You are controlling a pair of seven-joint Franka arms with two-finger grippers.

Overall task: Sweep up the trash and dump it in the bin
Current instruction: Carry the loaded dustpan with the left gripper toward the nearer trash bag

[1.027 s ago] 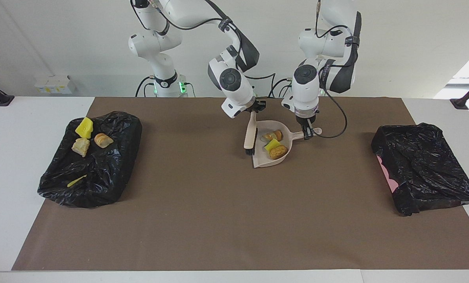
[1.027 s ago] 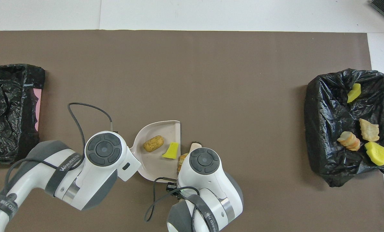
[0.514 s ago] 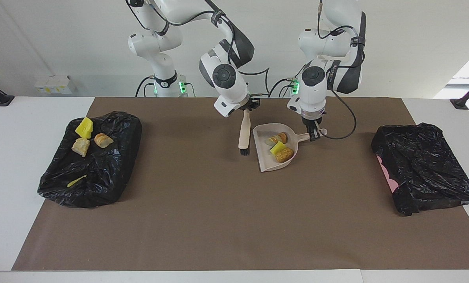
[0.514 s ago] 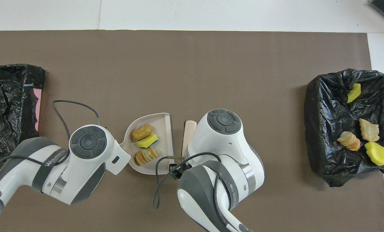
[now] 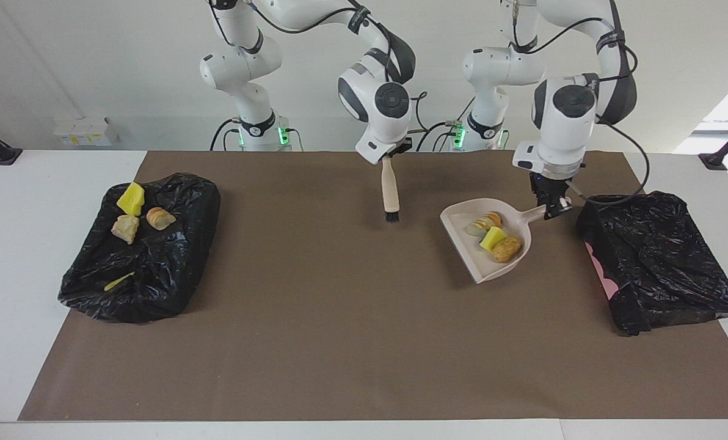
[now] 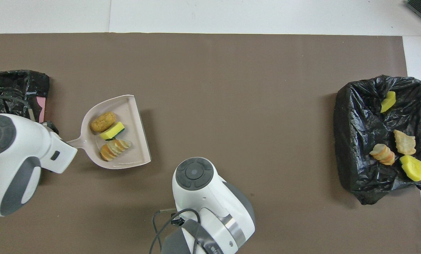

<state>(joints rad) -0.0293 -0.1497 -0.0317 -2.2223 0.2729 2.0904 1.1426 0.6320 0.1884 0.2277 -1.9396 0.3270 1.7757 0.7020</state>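
My left gripper (image 5: 550,206) is shut on the handle of a beige dustpan (image 5: 462,235) (image 6: 134,120), holding it just over the mat beside the black-bagged bin (image 5: 657,263) (image 6: 16,88) at the left arm's end. Three pieces of trash lie in the pan: a striped tan one (image 5: 486,221) (image 6: 115,150), a green-and-yellow one (image 5: 492,237) (image 6: 112,130) and an orange-brown one (image 5: 506,249) (image 6: 103,121). My right gripper (image 5: 388,160) is shut on a beige brush (image 5: 390,189), which hangs bristles down over the mat's edge nearest the robots. The overhead view hides the brush under the right arm.
A second black-bagged bin (image 5: 174,256) (image 6: 351,141) stands at the right arm's end with several foam pieces in it, among them a yellow chunk (image 5: 131,198) (image 6: 411,167). A brown mat (image 5: 339,342) covers the table between the two bins.
The left arm has carried the dustpan and its three pieces away from the brush, toward the bin at its own end. The right arm has lifted the brush and drawn back toward the robots.
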